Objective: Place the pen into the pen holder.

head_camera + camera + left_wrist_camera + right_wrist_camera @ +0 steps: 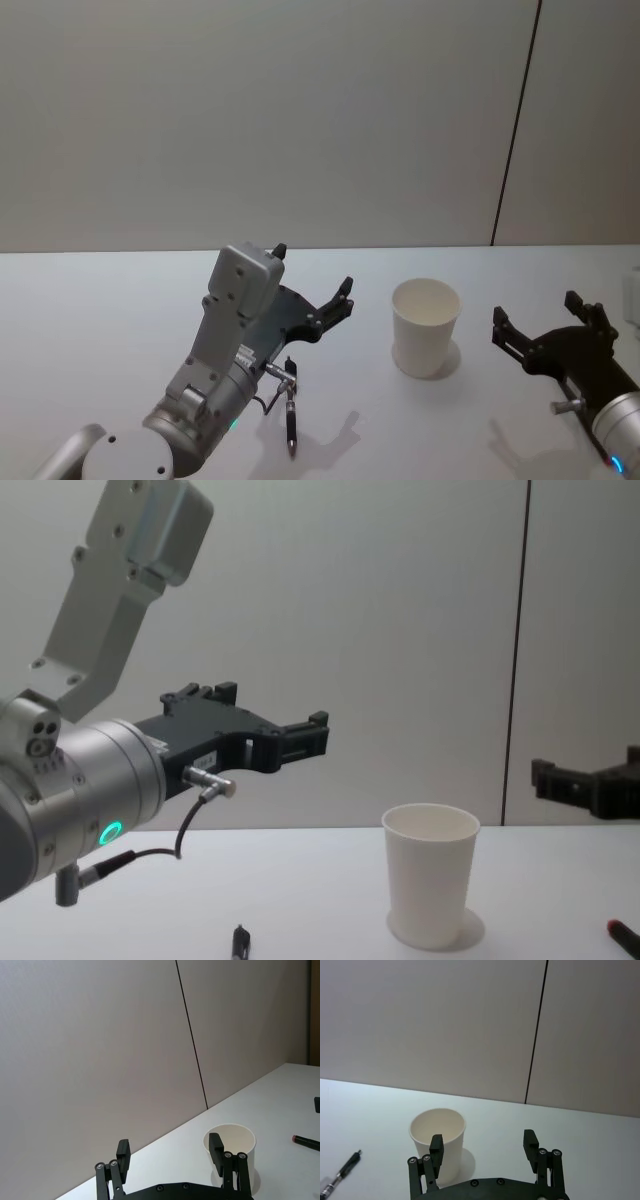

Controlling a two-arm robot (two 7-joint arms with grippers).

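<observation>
Two broad surfaces first: a plain grey wall [250, 120] with one dark vertical seam, and below it a white bench [100, 320].

Next in bulk, the silver-grey left arm [235, 330], on the left side. Reaches forward above the bench, with a green light ring glowing near the wrist and a thin cable looping under it.

At its end, the left claw [313, 268]. Black fingers spread wide apart, nothing between them. Hangs in the air well above the bench top, higher than the cup's rim, and points toward the wall, with the cup off to its right.

Over on the right, the right claw [535, 307]. Also black, also released and empty. Hovers above the bench just to the right of the cup, apart from it.

Between the two claws, the pen holder [425, 325] — a white tapered paper cup with a rolled rim. Stands upright on the bench, bare inner wall showing.

Nearer the robot and to the cup's left, the pen [291, 410] — dark and slim. Lies flat on the bench beneath the left arm's wrist, running roughly front to back. Touched by neither claw and well apart from the cup.

Smallest, in the chest view, a dark stick with a red end [625, 938]. Lies on the bench right of the cup; too little visible to tell its kind.
</observation>
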